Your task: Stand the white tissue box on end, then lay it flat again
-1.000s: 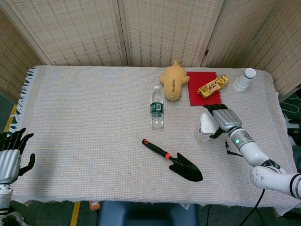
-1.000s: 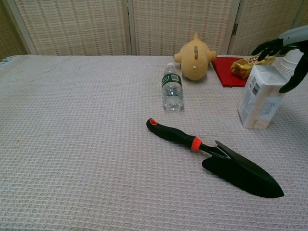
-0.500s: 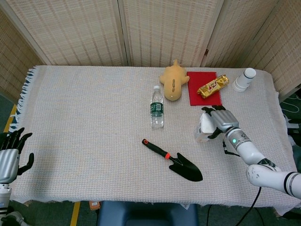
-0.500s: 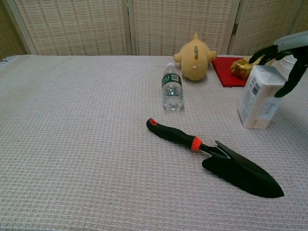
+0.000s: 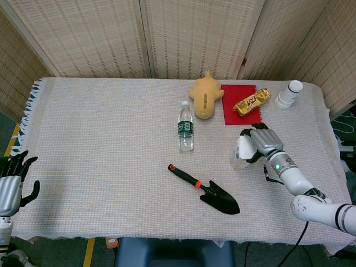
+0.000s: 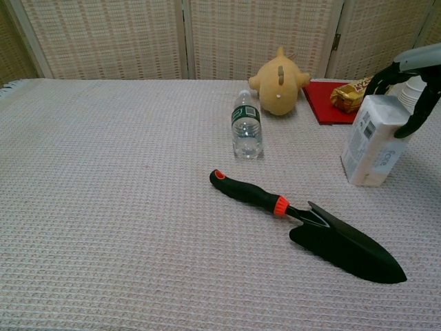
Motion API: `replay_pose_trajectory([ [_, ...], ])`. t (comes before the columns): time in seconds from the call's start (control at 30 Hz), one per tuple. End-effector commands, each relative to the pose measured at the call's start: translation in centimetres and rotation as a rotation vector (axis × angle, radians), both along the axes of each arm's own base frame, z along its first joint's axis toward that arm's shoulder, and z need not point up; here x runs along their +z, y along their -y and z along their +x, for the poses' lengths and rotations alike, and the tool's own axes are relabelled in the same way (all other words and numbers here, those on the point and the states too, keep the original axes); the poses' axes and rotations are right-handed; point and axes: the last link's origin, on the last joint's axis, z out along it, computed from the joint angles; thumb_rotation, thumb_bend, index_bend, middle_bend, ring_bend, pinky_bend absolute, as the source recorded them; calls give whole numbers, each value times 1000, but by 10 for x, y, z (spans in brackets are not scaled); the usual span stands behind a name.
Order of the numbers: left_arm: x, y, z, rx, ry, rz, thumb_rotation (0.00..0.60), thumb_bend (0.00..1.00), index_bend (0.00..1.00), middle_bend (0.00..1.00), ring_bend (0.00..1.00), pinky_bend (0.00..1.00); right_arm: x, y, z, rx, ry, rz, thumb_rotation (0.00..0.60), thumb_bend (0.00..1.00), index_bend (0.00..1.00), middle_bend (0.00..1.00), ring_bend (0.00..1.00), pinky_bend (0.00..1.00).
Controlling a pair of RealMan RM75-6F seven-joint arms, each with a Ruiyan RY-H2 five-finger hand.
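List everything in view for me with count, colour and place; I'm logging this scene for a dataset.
tissue box: one, white, standing on end, right side of table
water bottle: one, clear with green label, lying on its side, centre
trowel: one, black with orange trim, lying near front
plush toy: one, yellow, far centre
notebook: one, red, beside plush toy
snack pack: one, gold, on notebook
cup: one, white, far right
tablecloth: one, beige
left hand: off table's left edge, holding nothing
right hand: grips tissue box top
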Motion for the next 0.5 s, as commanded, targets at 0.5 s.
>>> replay_pose_trajectory([
  [0.5,1,1,0,-2,6,1,600,484,157,0,0,93,5,1,1,44,39,-64,600,299,412,420,338,0],
])
